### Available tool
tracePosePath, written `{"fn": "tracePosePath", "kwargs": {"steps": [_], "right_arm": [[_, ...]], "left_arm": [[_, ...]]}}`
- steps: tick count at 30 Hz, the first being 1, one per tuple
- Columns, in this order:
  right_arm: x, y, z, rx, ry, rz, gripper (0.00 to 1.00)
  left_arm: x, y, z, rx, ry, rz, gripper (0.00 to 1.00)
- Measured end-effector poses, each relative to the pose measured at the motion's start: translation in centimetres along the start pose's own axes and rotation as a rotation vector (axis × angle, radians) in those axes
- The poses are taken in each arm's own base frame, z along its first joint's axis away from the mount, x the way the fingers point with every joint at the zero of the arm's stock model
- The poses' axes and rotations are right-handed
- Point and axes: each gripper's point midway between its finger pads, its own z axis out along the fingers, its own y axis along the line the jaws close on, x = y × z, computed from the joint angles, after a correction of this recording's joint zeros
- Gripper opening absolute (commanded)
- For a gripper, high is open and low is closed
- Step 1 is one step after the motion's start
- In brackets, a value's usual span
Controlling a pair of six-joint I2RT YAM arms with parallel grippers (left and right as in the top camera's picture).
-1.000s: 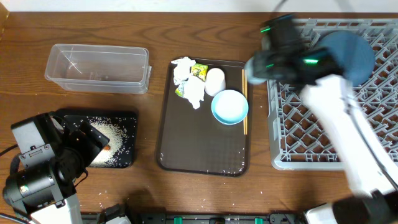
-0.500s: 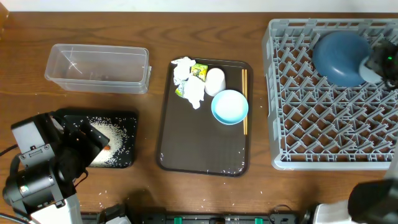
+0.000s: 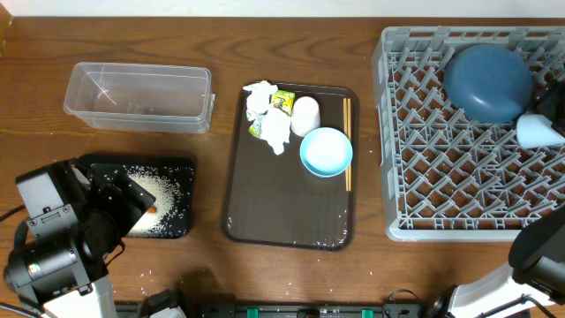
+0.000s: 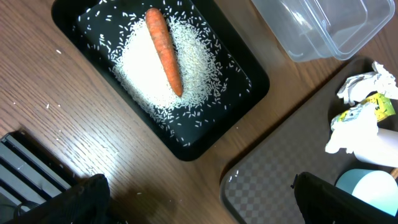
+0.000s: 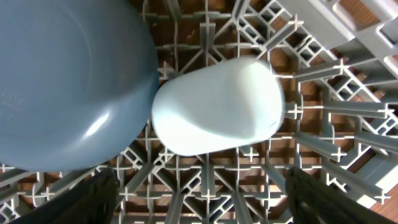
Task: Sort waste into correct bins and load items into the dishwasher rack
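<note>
**Overhead: small cup lies in the rack, both claws spread**

Overhead, the grey dishwasher rack (image 3: 459, 177) fills the 3 o'clock side of the table. The dark-blue plate (image 3: 488, 81) rests among the pegs toward the rack's 1 o'clock corner. The small light-blue cup (image 3: 537, 131) lies on its side at the plate's 4 o'clock, right up against its rim.

Seen from the right wrist, the right gripper (image 5: 202, 180) has its fingers wide apart above that cup, touching neither cup nor plate.

At table centre sits the dark brown serving tray (image 3: 282, 203). At its 12 o'clock end it carries the crumpled napkins (image 3: 269, 119), the green-yellow wrapper (image 3: 282, 101), the whitish-pink cup (image 3: 305, 115) and the light-blue bowl (image 3: 327, 151). The chopsticks (image 3: 347, 141) lie along its 3 o'clock edge.

The clear container (image 3: 139, 97) stands at 10 o'clock. The black tray (image 3: 177, 168) sits at 8 o'clock and holds the rice (image 4: 161, 68), with the carrot (image 4: 165, 50) lying on top.

The left gripper (image 4: 199, 183) hangs above the black tray, fingers spread and holding nothing.
</note>
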Motion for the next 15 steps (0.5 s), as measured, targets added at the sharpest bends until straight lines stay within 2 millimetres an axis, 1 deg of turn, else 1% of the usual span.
{"fn": "tracePosePath", "kwargs": {"steps": [5,9,12,13,15], "right_arm": [[0.9,0.4,0.0,-0.026,0.04,-0.003,0.88],[1.7,1.2,-0.1,-0.066,0.073,-0.007,0.85],[2.6,3.0,-0.5,-0.131,0.107,-0.026,0.84],[3.0,3.8,-0.7,-0.16,0.119,-0.037,0.84],[4.1,6.3,-1.4,-0.238,0.144,-0.075,0.84]], "left_arm": [[0.0,0.0,0.0,0.0,0.0,0.0,0.96],[0.0,0.0,0.0,0.0,0.0,0.0,0.97],[0.0,0.0,0.0,0.0,0.0,0.0,0.97],[0.0,0.0,0.0,0.0,0.0,0.0,0.96],[0.0,0.0,0.0,0.0,0.0,0.0,0.97]]}}
